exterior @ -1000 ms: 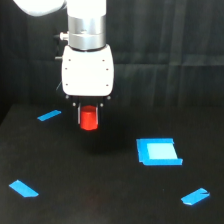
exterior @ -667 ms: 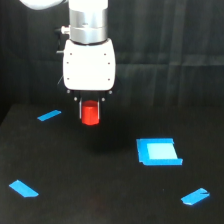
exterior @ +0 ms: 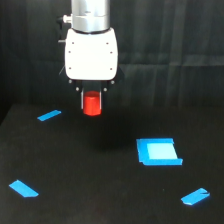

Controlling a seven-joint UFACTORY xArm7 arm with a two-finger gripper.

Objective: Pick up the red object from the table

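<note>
the end effector (exterior: 92, 100) grips the red block (exterior: 92, 105) between its fingers, clear above the surface (exterior: 100, 200).

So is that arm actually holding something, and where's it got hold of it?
Yes, the red object, pinched by its upper sides between the gripper fingers, lifted clear above the table.

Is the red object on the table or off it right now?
Off it. The red object hangs between the fingers of the gripper, with black table showing below it.
</note>
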